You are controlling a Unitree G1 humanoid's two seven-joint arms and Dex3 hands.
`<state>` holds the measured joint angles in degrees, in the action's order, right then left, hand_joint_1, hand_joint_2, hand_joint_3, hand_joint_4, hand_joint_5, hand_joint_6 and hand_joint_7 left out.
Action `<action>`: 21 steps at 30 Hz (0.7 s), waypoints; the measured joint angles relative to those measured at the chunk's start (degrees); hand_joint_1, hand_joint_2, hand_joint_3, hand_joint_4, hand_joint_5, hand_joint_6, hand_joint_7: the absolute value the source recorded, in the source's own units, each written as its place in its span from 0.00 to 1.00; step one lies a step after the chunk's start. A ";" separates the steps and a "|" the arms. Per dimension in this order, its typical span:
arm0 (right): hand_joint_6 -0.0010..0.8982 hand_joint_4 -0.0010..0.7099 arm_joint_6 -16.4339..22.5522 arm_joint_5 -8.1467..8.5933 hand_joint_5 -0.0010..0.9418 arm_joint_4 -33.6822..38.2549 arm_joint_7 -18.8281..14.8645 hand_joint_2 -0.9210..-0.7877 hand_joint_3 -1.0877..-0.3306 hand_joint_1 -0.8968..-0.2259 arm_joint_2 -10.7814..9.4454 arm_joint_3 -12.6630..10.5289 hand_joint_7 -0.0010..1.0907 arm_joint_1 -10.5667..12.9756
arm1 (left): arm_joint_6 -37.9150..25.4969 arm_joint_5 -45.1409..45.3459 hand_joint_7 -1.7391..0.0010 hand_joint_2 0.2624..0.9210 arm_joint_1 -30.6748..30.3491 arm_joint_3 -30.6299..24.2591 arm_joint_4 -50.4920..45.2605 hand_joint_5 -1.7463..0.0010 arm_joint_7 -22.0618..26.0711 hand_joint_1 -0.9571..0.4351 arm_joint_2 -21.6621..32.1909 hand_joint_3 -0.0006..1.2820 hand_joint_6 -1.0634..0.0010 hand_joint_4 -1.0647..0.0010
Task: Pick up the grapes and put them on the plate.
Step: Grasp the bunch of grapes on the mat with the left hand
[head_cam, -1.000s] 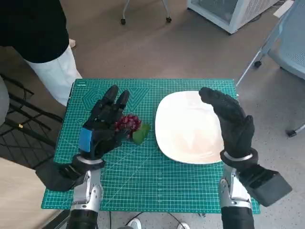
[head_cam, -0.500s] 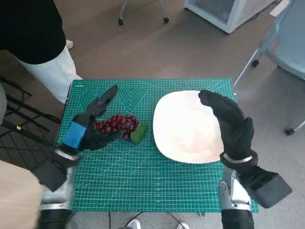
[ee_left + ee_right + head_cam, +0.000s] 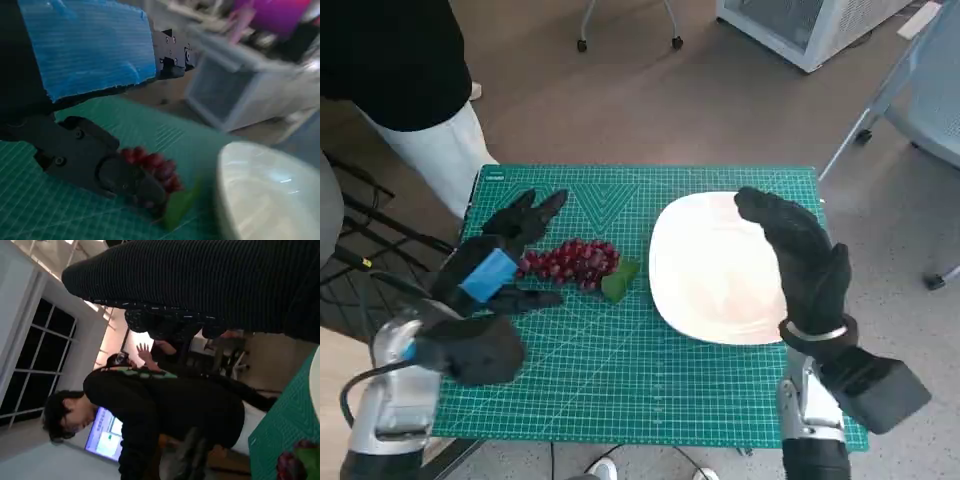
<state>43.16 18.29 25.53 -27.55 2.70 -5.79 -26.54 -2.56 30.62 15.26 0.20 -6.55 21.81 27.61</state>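
A bunch of dark red grapes (image 3: pixel 570 262) with a green leaf (image 3: pixel 618 282) lies on the green cutting mat (image 3: pixel 620 370), just left of the white plate (image 3: pixel 720 275). My left hand (image 3: pixel 500 262) sits at the bunch's left end with its fingers spread, holding nothing. In the left wrist view the grapes (image 3: pixel 152 165) and leaf (image 3: pixel 177 207) lie just beyond a black finger (image 3: pixel 120 177), with the plate (image 3: pixel 270 195) to their right. My right hand (image 3: pixel 800 255) hovers over the plate's right part, fingers extended and empty. The right wrist view shows the glove (image 3: pixel 210 280) and a corner of the grapes (image 3: pixel 290 465).
A person in a black top and white trousers (image 3: pixel 430 130) stands at the table's far left corner; the right wrist view shows a person (image 3: pixel 165 410) standing upright, seen sideways. Chair legs (image 3: pixel 880 110) and a white cabinet (image 3: pixel 800 25) stand on the floor beyond the table.
My left hand has drawn back to the left and toward me, uncovering the whole bunch, which stays on the mat. The right hand has held still. The head view shifted slightly.
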 measured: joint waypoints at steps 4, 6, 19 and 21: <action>0.00 0.51 -0.07 0.01 0.00 0.01 0.00 0.00 0.49 0.32 -0.31 0.00 0.50 -0.01 | -2.17 2.06 0.99 0.66 0.91 2.42 0.43 1.00 -0.11 0.45 0.00 0.00 0.80 0.96; 0.00 0.51 -0.08 0.03 0.00 0.01 -0.01 0.00 0.49 0.32 -0.43 0.00 0.50 -0.03 | -3.12 2.90 0.99 0.66 1.58 3.42 0.83 1.00 -0.12 0.45 0.01 0.00 0.79 0.96; 0.00 0.51 -0.12 0.88 0.00 0.24 -0.13 0.00 0.49 0.33 -0.57 -0.19 0.50 -0.38 | -10.41 6.14 0.99 0.67 7.49 9.55 6.44 1.00 0.50 0.45 -0.19 0.00 0.76 0.96; 0.00 0.51 -0.12 0.99 0.00 0.36 -0.16 0.00 0.49 0.33 -0.57 -0.24 0.50 -0.40 | -11.47 6.79 0.99 0.67 8.65 10.66 7.87 1.00 0.56 0.45 -0.41 0.00 0.76 0.97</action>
<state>43.04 19.27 25.89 -27.71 2.13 -6.03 -26.94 -14.03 37.41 23.90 10.86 1.33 22.37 27.20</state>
